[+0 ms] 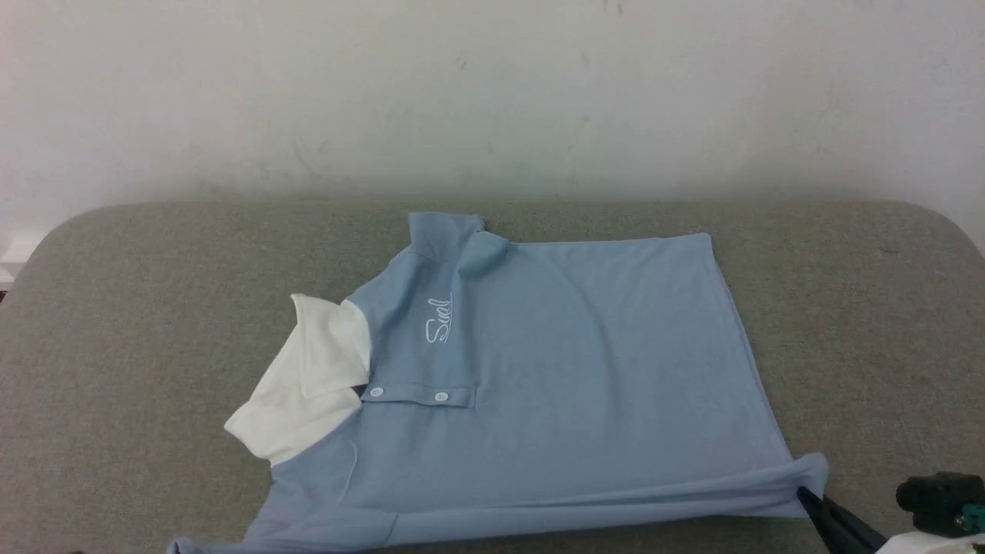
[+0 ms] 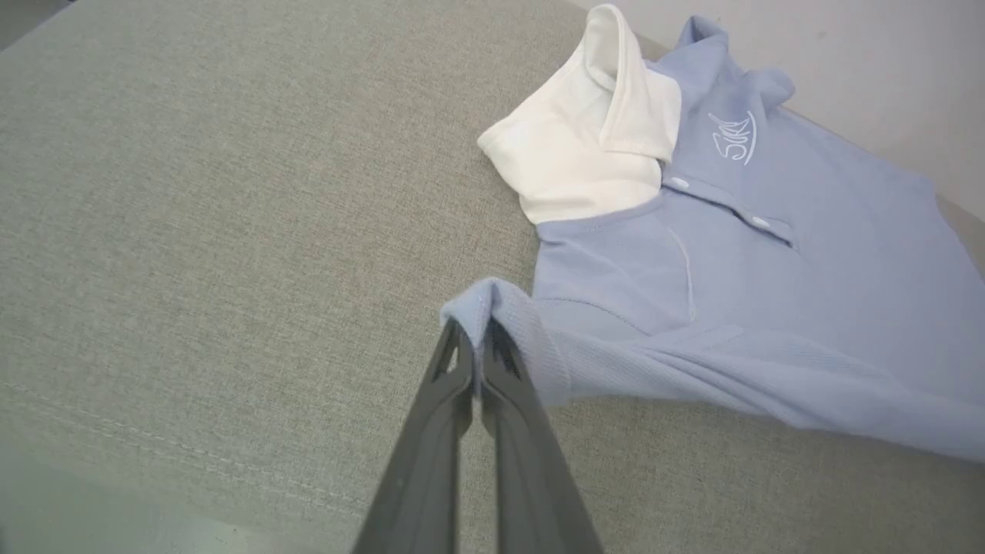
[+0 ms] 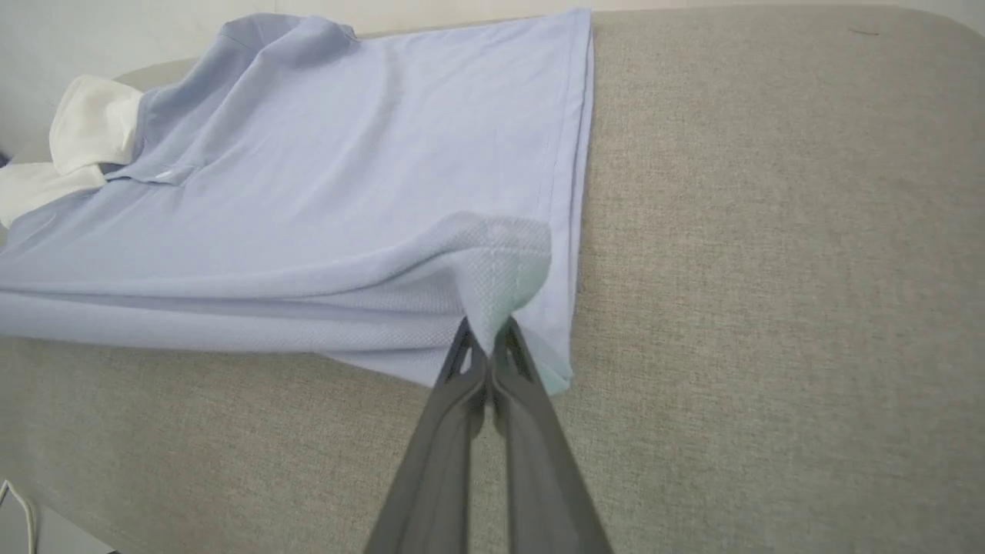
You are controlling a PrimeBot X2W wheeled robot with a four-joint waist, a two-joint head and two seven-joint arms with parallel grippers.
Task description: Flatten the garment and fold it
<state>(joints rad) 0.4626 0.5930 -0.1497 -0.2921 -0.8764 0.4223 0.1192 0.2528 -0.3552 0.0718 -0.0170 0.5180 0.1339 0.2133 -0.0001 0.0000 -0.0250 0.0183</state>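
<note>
Both long-fingered tools sit closest to you: your left gripper is pinching the near corner at the collar end of the garment, your right gripper its near hem corner. It lies sideways on the grey table. Such thin bites could slip, and uneven pulling could skew it

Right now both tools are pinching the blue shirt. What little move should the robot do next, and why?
Probably lift both tools together and carry the near edge over toward the far edge. The left tool is shut on the shirt's collar-end corner, the right tool on its hem corner, and the rest lies fairly flat on the grey table, ready for folding.
</note>
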